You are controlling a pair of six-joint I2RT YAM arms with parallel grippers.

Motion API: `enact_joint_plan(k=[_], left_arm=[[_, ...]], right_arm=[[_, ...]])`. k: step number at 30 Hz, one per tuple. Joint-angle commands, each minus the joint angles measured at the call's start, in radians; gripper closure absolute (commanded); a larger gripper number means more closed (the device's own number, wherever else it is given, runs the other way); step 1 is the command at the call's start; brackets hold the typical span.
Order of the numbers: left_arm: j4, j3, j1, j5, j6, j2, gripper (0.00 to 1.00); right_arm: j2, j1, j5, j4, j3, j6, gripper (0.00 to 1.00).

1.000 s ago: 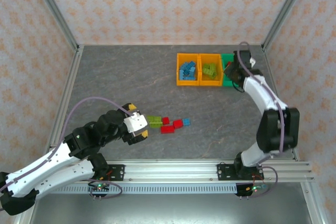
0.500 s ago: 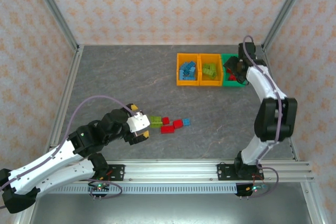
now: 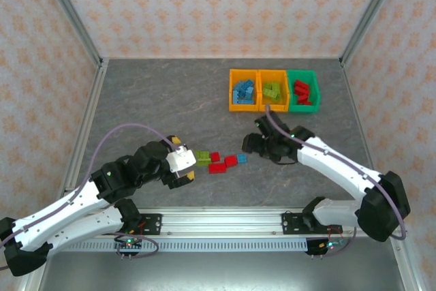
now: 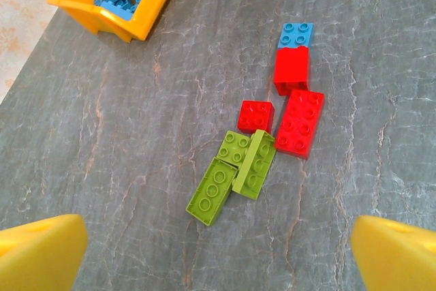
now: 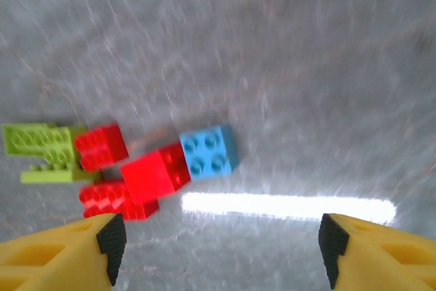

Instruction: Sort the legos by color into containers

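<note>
Both my right gripper (image 5: 223, 240) and left gripper (image 4: 218, 253) hung spread and empty, and I judged the blue brick (image 5: 208, 151) light, rigid, slick, best pinched across its flat sides.

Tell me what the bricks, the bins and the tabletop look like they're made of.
Bricks: likely hard moulded plastic, slightly glossy; flat solid colours, crisp edges, round studs.
Bins: probably plastic too, smooth; thin walls of one even colour.
Tabletop: grey with pale veins like stone, slight sheen; it could equally be a printed laminate or mat.
</note>
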Motion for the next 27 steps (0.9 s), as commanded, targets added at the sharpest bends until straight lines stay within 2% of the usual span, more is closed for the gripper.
enact_joint_plan(k=[1,7,10,14,20,27], left_arm=[[0.018,0.005,0.004,-0.014,0.012,-0.003,0.00],[0.017,-0.001,0.004,-0.030,0.013,-0.010,0.00],[0.013,0.000,0.004,-0.051,0.015,-0.008,0.00],[0.016,-0.001,0.004,-0.052,0.014,-0.013,0.00],[0.016,-0.003,0.005,-0.050,0.016,-0.011,0.00],[0.016,-0.002,0.004,-0.043,0.016,-0.015,0.00]], right_arm=[[0.044,0.022,0.040,0.049,-0.022,0.290,0.22],[0.190,0.024,0.067,-0.028,0.101,0.549,0.20],[0.263,0.024,0.029,-0.015,0.121,0.633,0.20],[0.366,0.028,-0.041,0.007,0.164,0.701,0.20],[0.470,0.038,-0.039,0.005,0.192,0.732,0.22],[0.504,0.045,-0.054,0.045,0.142,0.782,0.46]])
